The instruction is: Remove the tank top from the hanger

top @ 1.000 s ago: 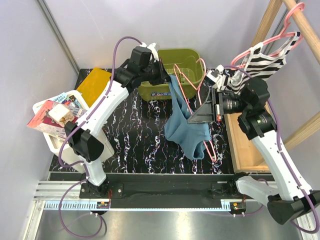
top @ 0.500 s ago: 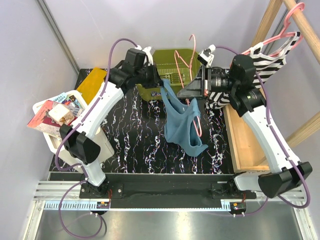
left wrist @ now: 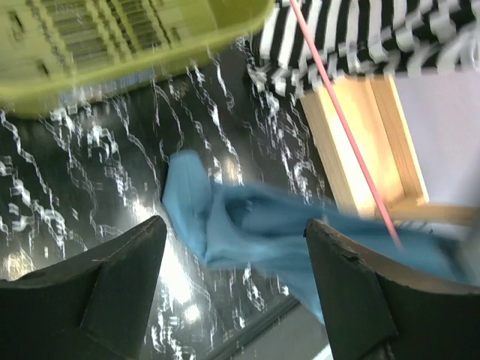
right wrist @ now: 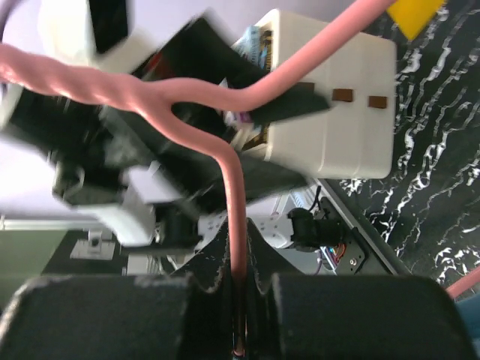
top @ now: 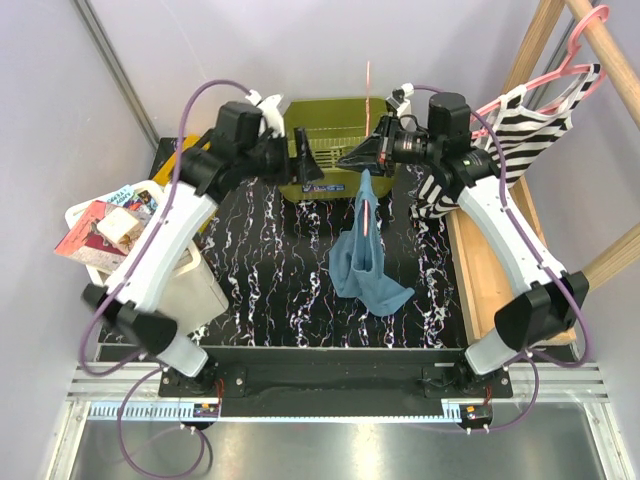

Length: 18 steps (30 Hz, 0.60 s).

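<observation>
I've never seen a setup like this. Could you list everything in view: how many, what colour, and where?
tank top: one, blue, hanging from the hanger over the middle of the table
hanger: one, pink, held up near the basket
basket: one, olive green, far edge of the table
striped top: one, black and white, hung at the right
second hanger: one, pink, carrying the striped top
wooden rack: one, pale wood, right side
white bin: one, left side
books: several, colourful, in the bin
table: one, black marbled
left gripper: one, black, open, empty
right gripper: one, black, clamped on the hanger
</observation>
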Each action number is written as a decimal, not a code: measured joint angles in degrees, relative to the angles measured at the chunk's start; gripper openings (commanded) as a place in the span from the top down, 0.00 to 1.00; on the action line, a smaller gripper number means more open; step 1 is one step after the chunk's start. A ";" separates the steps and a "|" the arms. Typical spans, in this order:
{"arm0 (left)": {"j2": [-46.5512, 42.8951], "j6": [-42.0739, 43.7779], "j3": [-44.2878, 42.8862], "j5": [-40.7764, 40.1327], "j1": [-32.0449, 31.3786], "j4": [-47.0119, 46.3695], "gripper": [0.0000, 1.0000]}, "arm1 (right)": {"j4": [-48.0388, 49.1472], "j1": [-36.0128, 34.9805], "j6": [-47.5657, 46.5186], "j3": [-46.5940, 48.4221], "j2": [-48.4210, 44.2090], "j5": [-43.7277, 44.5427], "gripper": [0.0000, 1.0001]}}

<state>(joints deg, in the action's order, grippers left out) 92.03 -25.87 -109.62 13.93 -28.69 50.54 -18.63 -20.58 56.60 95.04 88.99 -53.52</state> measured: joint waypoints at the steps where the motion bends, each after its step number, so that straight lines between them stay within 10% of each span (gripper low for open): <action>1: -2.93 0.00 3.21 0.85 -0.09 -0.68 0.25 | -0.57 0.00 -0.04 0.22 0.83 0.74 1.00; 11: -34.69 -3.37 36.50 5.25 -12.79 -21.62 0.30 | -3.02 0.00 -3.80 1.44 2.01 5.86 1.00; 18: -31.34 -4.61 37.48 4.35 -13.42 -27.96 0.22 | -8.33 0.00 -12.50 3.10 2.01 10.16 1.00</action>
<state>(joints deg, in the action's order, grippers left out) 60.69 -30.48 -72.14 18.28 -42.11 22.59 -26.96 -20.58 44.10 98.15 91.00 -43.35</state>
